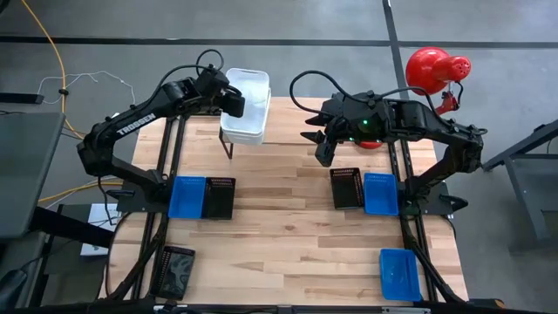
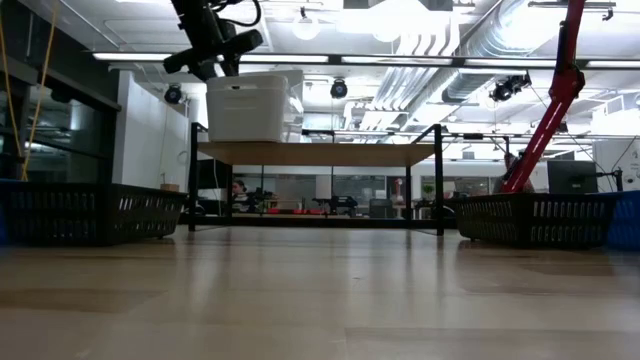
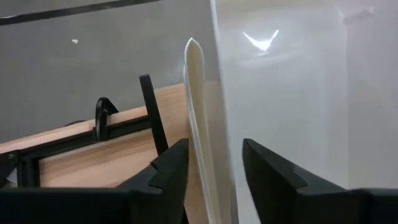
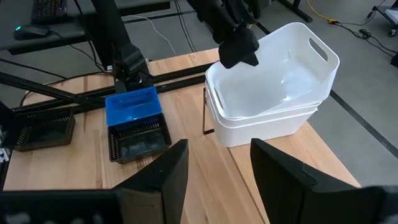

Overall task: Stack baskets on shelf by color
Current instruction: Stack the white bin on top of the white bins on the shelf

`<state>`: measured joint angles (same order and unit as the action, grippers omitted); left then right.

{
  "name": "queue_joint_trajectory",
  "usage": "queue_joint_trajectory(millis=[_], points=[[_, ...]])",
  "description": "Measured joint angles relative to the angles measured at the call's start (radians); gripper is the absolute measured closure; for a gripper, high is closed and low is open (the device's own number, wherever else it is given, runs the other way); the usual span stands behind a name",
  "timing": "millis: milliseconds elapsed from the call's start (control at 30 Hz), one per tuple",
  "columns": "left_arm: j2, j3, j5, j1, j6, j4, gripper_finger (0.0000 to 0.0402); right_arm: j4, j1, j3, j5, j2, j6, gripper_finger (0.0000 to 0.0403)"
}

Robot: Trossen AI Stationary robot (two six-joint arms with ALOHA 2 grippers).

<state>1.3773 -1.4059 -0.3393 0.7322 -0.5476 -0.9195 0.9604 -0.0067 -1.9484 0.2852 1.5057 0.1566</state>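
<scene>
The wooden table is seen from above, and the shelf is found at its 12 o'clock edge, plank top on thin black legs. Two white baskets are nested on the shelf's left end, the upper one sitting tilted in the lower. The rim of the upper white basket is straddled by the left gripper at about 11 o'clock on the table; in the left wrist view the white wall passes between its jaws, which are parted around it, and whether it is actually pinched cannot be told. The right gripper is held above the table at about 1 o'clock, its jaws open and empty. A blue basket touching a black basket is seen at 9 o'clock, and a black and blue pair at 3 o'clock. A lone blue basket lies at 5 o'clock, a black one at 7 o'clock.
</scene>
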Motion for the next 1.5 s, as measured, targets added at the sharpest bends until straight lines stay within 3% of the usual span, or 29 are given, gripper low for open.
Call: queue_joint_trajectory(millis=[200, 267, 667, 833, 1133, 1300, 1500], points=[[-0.014, 0.000, 0.000, 0.000, 0.029, 0.002, 0.0376, 0.000, 0.000, 0.000, 0.000, 0.000, 0.000, 0.0242], [-0.022, 0.000, -0.001, 0.000, 0.035, 0.008, 0.0393, 0.000, 0.000, 0.000, 0.000, 0.000, 0.000, 0.0242], [-0.041, -0.113, 0.021, 0.043, 0.067, 0.019, 0.0400, 0.000, 0.000, 0.000, 0.000, 0.000, -0.008, 0.0242], [-0.041, -0.157, 0.081, 0.063, 0.081, 0.004, 0.0401, 0.000, 0.000, 0.000, 0.000, 0.000, -0.008, 0.0242], [-0.041, -0.291, 0.183, 0.068, 0.114, -0.174, 0.0401, 0.000, 0.000, 0.000, 0.000, 0.000, -0.008, 0.0242], [-0.041, -0.296, 0.181, 0.068, 0.106, -0.264, 0.0401, 0.000, 0.000, 0.000, 0.000, 0.000, -0.008, 0.0242], [-0.040, -0.267, 0.158, 0.068, 0.073, -0.247, 0.0401, 0.000, 0.000, 0.000, 0.000, 0.000, -0.008, 0.0242]])
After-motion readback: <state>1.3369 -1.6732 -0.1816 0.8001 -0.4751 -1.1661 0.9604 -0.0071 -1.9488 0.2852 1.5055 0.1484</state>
